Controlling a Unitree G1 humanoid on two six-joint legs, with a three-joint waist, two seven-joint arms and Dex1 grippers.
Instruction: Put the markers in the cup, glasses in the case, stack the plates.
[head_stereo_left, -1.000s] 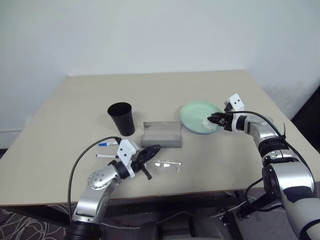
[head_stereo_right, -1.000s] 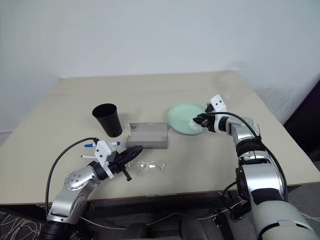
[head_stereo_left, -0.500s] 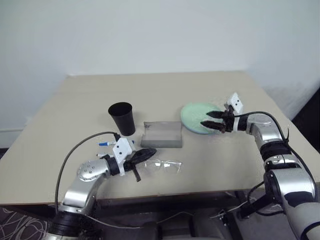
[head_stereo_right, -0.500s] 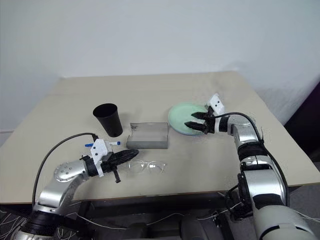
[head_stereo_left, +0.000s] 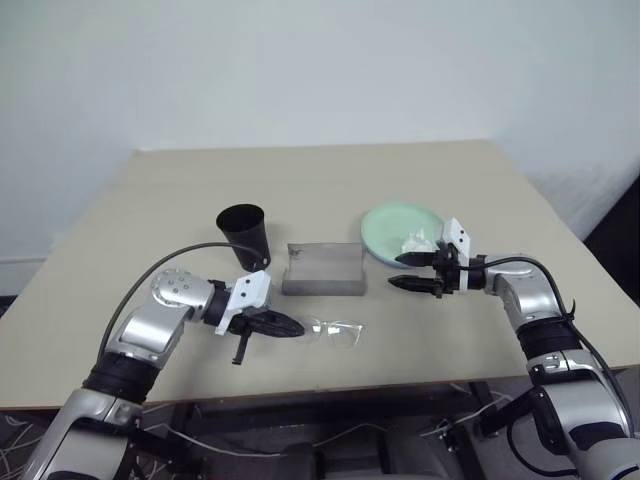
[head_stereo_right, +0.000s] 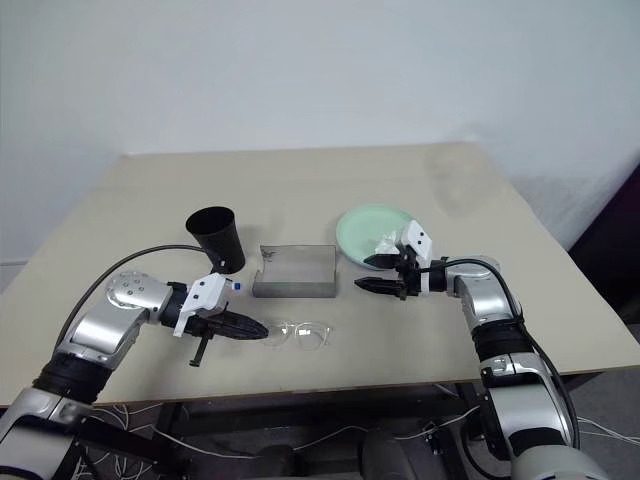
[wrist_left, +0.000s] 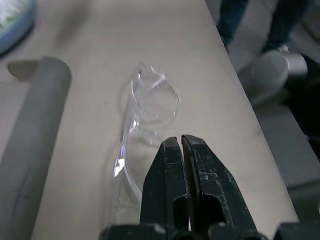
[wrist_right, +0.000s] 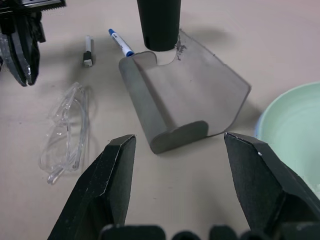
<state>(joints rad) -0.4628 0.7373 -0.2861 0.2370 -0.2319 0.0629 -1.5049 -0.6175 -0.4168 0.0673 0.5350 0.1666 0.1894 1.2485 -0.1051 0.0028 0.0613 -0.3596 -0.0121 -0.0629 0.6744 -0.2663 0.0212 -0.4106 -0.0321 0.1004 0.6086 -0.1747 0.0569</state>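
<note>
Your left gripper (head_stereo_left: 287, 326) has its jaws pressed together with nothing between them, tips just short of the near end of the glasses (head_stereo_left: 336, 332). That arm comes in from the near left edge, elbow bent, the gripper pointing across toward the right and tilted slightly down. Your right gripper (head_stereo_left: 403, 271) has its jaws spread wide and empty; it hangs low over the bare surface (head_stereo_left: 330, 185) just in front of the plates (head_stereo_left: 395, 226), pointing left toward the case (head_stereo_left: 323, 269), with the forearm reaching in from the right edge.

You can see the glasses lying flat near the front edge, clear and nearly see-through, in front of the case and apart from it. The case is grey and lies open. Behind its left end stands the cup (head_stereo_left: 244, 236), black, tapered and upright. One of the markers (wrist_right: 120, 43), white with a blue cap, lies beside the cup's base near the case's corner; a second short white piece (wrist_right: 88, 50) lies near it, and you cannot tell what it is. The mint green plate sits on the light blue one, whose rim peeks out beneath, and a small white crumpled wad (head_stereo_left: 417, 242) rests on its near side.
</note>
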